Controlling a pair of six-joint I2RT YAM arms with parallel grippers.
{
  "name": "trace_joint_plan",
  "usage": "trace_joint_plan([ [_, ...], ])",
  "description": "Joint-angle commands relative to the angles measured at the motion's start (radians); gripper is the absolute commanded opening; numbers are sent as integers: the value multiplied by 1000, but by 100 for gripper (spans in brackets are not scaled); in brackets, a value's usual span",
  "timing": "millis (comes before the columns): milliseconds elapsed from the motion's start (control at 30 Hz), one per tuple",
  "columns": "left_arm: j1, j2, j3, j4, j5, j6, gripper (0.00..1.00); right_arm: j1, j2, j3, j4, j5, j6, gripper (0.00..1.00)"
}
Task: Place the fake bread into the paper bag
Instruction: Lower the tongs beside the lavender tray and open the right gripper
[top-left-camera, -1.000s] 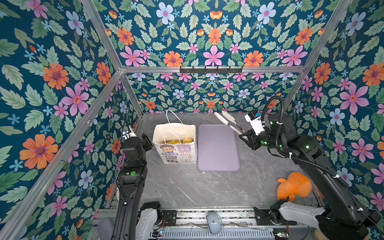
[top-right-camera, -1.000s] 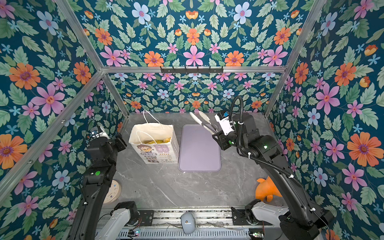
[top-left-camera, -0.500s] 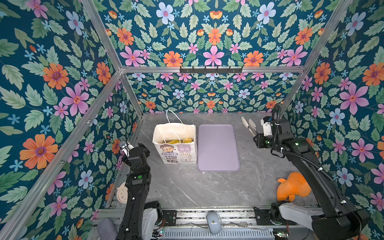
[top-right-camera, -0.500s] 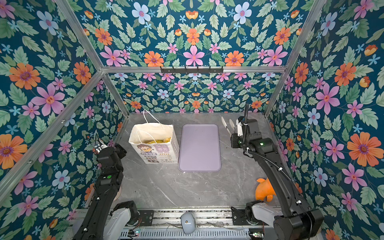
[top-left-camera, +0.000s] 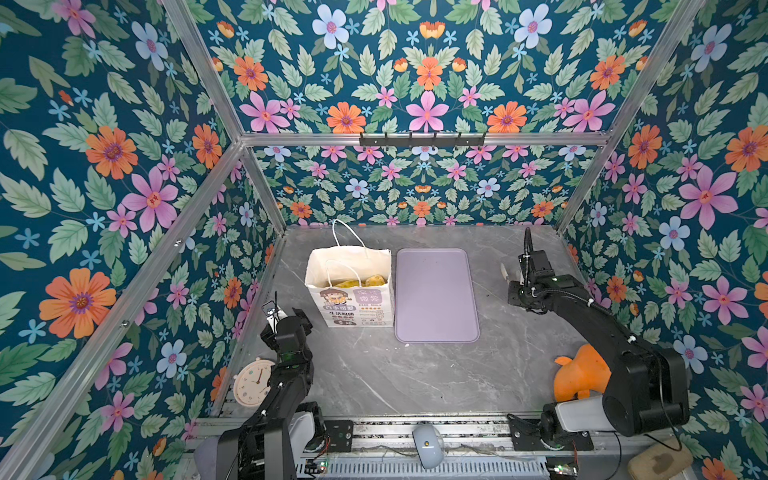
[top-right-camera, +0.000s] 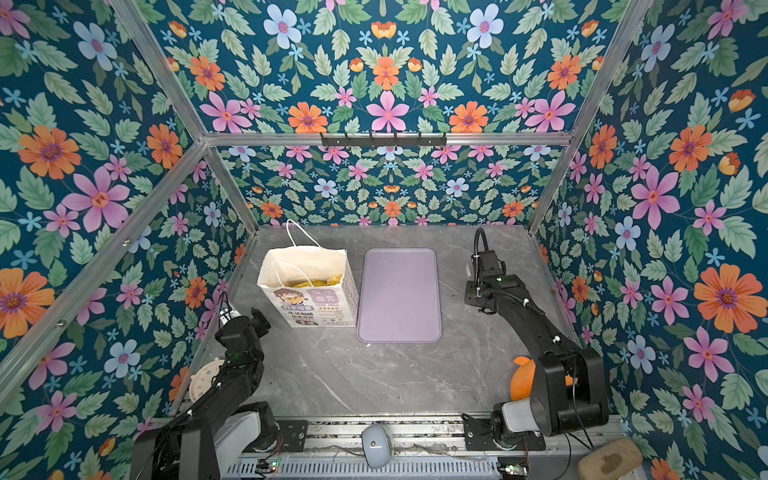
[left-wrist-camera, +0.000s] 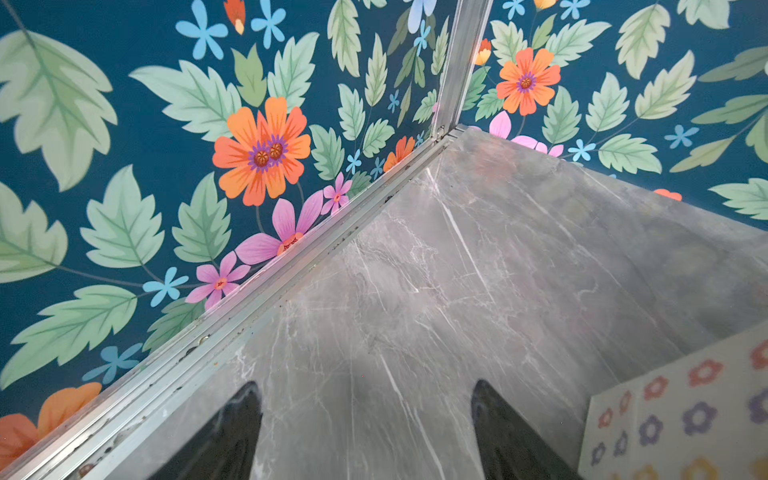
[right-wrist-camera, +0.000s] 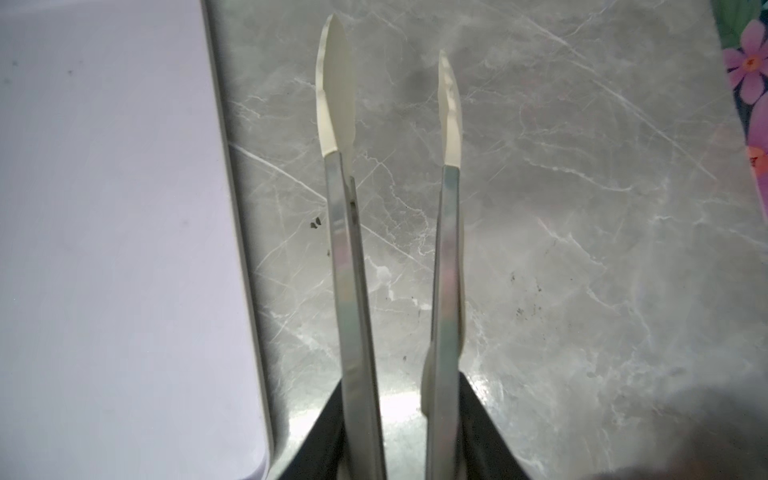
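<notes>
A booth lined with flowered wallpaper holds a grey marble-patterned tabletop (top-left-camera: 374, 374), with a black robot arm at each side. Toward the back left stands an upright white paper bag (top-left-camera: 357, 305) with white cord handles and a cartoon girl printed on its front. Its mouth is open, and glossy golden-orange pieces of fake bread (top-left-camera: 359, 282) lie low inside it. They cannot be counted from here. Just to the right of the bag lies a flat lilac rectangular tray (top-left-camera: 434, 295) with nothing on it. In both top views no bread shows on the tabletop.

The left gripper (left-wrist-camera: 363, 388) sits near the bag's front left corner. Its two black fingers are spread wide over bare table and hold nothing. The right gripper (right-wrist-camera: 401, 384), to the right of the tray, is clamped on slim metal tongs (right-wrist-camera: 347, 257) with cream tips. The tips stand apart over bare table beside the tray's edge, with nothing between them. A big plain orange plush lump (top-left-camera: 579, 374) sits near the right arm's base.

The loading looks finished, or nearly so. Every bread in sight is in the bag, and nothing visible is left to pick up.
</notes>
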Motion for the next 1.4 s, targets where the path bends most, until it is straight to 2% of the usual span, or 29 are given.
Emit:
trace_joint_plan([
  [0,-1,10,-37,190,29,37,80,-3,58,-1,66,28,39,37],
  [133,-1,39,-81,310,97,39,81,-4,123,-12,106,1,48,37],
  [400,-1,98,-80,352,120,45,82,-3,168,-18,128,-41,32,39],
  [1067,-1,88,-72,322,174,58,82,-4,280,5,90,-109,22,47],
  [1367,-1,60,-69,295,165,60,83,-3,296,11,82,-132,24,51],
])
